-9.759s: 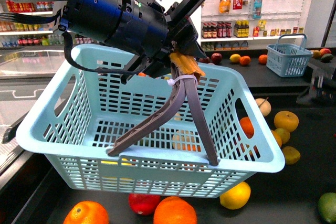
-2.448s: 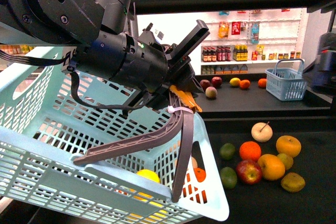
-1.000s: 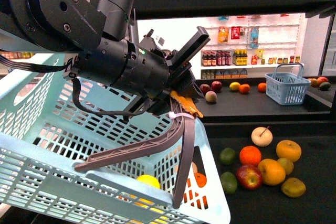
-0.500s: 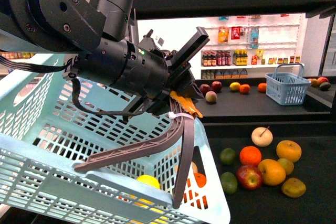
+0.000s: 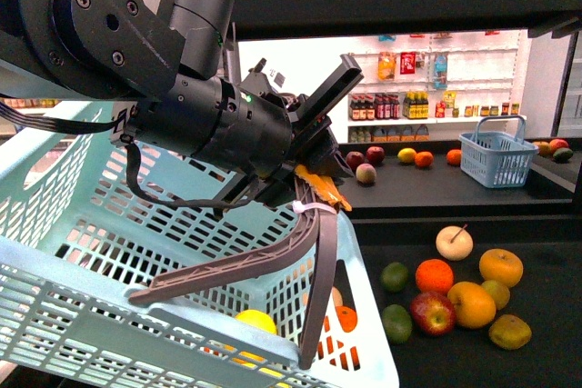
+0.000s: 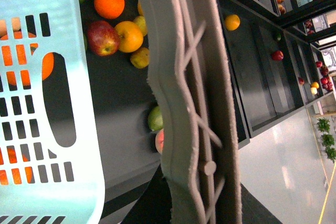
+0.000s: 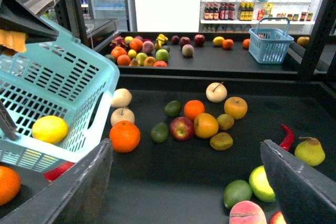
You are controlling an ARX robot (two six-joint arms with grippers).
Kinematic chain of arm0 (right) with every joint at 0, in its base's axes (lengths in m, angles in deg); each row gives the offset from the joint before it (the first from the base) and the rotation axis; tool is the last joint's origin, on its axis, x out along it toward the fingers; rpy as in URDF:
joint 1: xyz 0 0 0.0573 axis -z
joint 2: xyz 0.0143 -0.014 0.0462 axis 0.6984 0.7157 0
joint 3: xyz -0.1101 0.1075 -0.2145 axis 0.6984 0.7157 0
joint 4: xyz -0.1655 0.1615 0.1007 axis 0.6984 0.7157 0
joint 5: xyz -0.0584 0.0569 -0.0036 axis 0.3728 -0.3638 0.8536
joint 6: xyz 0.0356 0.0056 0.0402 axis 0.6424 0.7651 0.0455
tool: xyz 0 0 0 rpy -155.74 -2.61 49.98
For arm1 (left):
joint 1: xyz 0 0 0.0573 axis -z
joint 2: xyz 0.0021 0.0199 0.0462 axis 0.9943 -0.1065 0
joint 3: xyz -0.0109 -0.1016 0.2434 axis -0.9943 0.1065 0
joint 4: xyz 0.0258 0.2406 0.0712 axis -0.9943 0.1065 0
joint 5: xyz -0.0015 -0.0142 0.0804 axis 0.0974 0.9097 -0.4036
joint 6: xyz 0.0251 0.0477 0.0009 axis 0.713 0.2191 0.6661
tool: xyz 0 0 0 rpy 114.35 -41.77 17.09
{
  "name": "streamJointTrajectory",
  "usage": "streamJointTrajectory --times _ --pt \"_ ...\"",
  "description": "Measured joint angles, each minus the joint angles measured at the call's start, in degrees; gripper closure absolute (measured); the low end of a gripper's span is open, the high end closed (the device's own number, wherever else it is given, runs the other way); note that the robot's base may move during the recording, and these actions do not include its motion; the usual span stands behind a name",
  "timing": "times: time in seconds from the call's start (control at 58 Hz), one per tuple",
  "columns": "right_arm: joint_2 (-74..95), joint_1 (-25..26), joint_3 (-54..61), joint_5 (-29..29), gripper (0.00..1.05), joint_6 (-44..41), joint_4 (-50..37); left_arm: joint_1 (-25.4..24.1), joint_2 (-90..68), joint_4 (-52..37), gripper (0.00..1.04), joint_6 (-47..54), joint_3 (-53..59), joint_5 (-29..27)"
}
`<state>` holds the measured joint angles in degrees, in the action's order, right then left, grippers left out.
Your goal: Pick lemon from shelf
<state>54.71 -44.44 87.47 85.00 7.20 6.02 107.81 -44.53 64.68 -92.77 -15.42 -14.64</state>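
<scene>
Left claw (image 5: 316, 181): shut tight on the grey handle (image 5: 273, 259) of the big blue basket (image 5: 100, 338). It holds the basket up in the air, tipped, over the near left part of the shelf (image 5: 546, 365).
Basket change: about ten seconds ago the basket hung flat in the middle of the front view. Now it is swung over to the left and tipped. In the last half second it hardly moved.
Lemon (image 5: 255, 321): it lies inside the big blue basket, low down by the near wall. It is not on the shelf.
Right claw (image 7: 186, 149): open wide, with nothing in it. It looks out over the near part of the shelf. The front view does not show it.
Right arm change: a dark blur sat at the right edge of the front view a little over two seconds ago. It was likely this arm. It is gone now.
Fruit pile: an orange (image 5: 434, 273), a red apple (image 5: 432, 310) and a green lime (image 5: 394, 274) sit close together in the middle of the shelf, well apart from both claws.
Far back: a small blue basket (image 5: 496, 156) stands on the next tier up. White store shelves (image 5: 427, 102) with bottles are behind it.
What it means: the picking looks done, I think. The lemon is in the basket and the right claw is empty and away from the fruit.
</scene>
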Motion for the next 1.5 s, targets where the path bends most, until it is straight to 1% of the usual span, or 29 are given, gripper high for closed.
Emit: streamJointTrajectory --times 0.017,0.069,0.121,0.172,0.224,0.379,0.552,0.586,0.81,0.897,1.034,1.207,1.259,1.328,1.397,1.5 --pt "0.0 0.0 0.0 0.0 0.12 0.0 0.0 0.0 0.0 0.0 0.96 0.0 0.0 0.0" --pt "0.0 0.0 0.0 0.0 0.06 0.0 0.0 0.0 0.0 0.0 0.96 0.0 0.0 0.0" --pt "0.0 0.0 0.0 0.0 0.07 0.0 0.0 0.0 0.0 -1.1 0.96 0.2 0.2 -0.9" --pt "0.0 0.0 0.0 0.0 0.07 0.0 0.0 0.1 0.0 -7.6 0.96 0.1 2.0 -4.7" --pt "0.0 0.0 0.0 0.0 0.07 0.0 0.0 -0.3 0.0 -9.9 0.96 1.2 2.1 -6.5" --pt "-0.1 0.0 0.0 -0.1 0.07 0.0 0.0 -1.9 0.5 -12.0 0.97 -1.4 2.1 -10.4" --pt "-0.1 0.0 0.0 0.0 0.07 0.0 0.0 -5.2 1.1 -14.8 0.97 -7.9 3.2 -17.3" --pt "-0.1 0.0 0.0 0.0 0.07 0.0 0.0 -6.3 1.7 -16.4 0.97 -10.0 4.1 -18.9" --pt "-0.1 0.0 0.0 0.0 0.07 0.0 0.0 -11.7 5.0 -24.0 0.97 -20.1 7.2 -24.8" --pt "-0.1 0.0 0.0 0.0 0.07 0.0 0.0 -14.3 6.3 -28.7 0.97 -24.2 8.9 -27.3" --pt "-0.1 0.0 0.0 0.0 0.07 0.0 0.0 -17.9 7.6 -33.8 0.97 -28.7 10.9 -28.6" --pt "-0.1 0.0 0.0 0.0 0.07 0.0 0.0 -22.9 7.9 -42.5 0.97 -34.3 14.8 -28.9" --pt "-0.1 0.0 0.0 0.0 0.07 0.0 0.0 -24.6 7.9 -46.0 0.97 -37.0 16.5 -28.9" --pt "-0.1 0.0 0.0 0.0 0.07 0.0 0.0 -27.4 7.9 -53.5 0.97 -41.2 19.3 -28.8" --pt "-0.1 0.0 0.0 0.0 0.07 0.0 0.0 -29.3 7.9 -58.6 0.97 -43.2 21.0 -28.6" --pt "-0.1 0.0 0.0 0.0 0.07 0.0 0.0 -31.5 7.5 -63.9 0.97 -44.1 22.3 -28.2"
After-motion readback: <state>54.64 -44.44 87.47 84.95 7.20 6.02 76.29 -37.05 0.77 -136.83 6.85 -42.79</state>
